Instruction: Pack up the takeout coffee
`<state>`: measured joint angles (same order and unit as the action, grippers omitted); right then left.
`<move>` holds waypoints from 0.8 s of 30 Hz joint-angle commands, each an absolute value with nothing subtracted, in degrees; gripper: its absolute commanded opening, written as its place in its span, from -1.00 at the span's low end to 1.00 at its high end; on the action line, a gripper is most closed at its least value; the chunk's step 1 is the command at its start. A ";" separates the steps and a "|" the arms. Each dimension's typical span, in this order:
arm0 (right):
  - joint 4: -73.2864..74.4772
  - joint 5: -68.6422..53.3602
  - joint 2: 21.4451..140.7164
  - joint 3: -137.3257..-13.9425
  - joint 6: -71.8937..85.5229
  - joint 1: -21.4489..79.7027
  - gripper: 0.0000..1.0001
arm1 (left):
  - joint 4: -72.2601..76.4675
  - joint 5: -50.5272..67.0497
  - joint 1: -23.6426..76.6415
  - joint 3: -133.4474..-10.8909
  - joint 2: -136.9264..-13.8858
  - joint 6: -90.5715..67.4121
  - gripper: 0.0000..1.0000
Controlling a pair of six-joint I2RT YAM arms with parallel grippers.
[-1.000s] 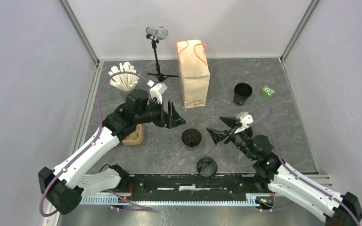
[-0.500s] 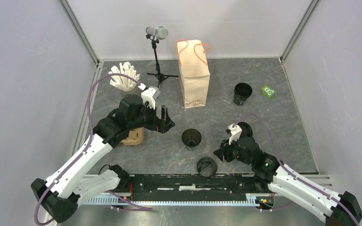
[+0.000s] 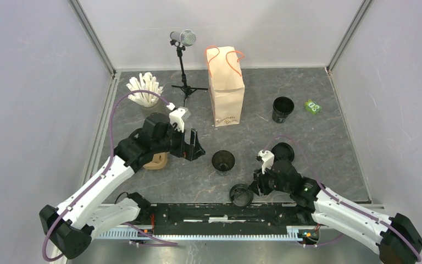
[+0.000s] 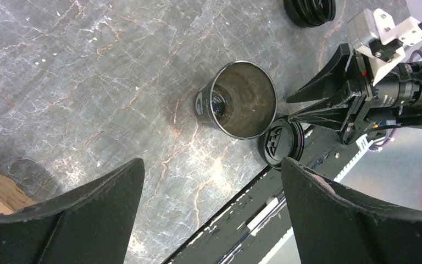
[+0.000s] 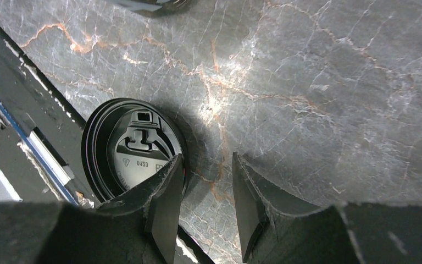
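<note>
The right fingers (image 5: 162, 203) have dropped and narrowed to a small empty gap at the lid (image 5: 134, 157) by the desk (image 3: 313, 137) edge, while the left fingers (image 4: 88, 214), now spread wide, hover left of the open cup (image 4: 242, 99) mid-desk, so capping looks next.

Your top camera looks down on the whole grey marbled worktop (image 3: 318, 137); both wrist cameras face down close, sharing the round black lid (image 5: 134, 154).
</note>
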<state>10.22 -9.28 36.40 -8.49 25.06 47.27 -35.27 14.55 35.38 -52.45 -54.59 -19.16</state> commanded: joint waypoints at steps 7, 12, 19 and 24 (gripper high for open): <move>6.17 -12.90 36.91 -7.95 23.65 48.02 -0.31 | -33.68 16.70 35.17 -52.19 -52.92 -15.91 1.00; 6.26 -11.83 37.12 -7.10 23.55 48.09 -0.39 | -33.65 16.10 35.18 -52.30 -52.92 -16.27 1.00; 5.89 -10.12 36.58 -6.57 23.56 48.08 -0.74 | -33.56 18.14 35.12 -52.55 -55.35 -17.65 1.00; 10.20 -4.95 31.84 -9.99 23.81 48.09 -0.99 | -33.65 21.30 35.13 -54.23 -55.91 -16.80 0.94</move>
<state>8.45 -9.93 35.20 -6.66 24.14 47.90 -35.18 17.34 35.35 -51.99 -55.88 -18.55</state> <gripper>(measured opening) 0.038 0.990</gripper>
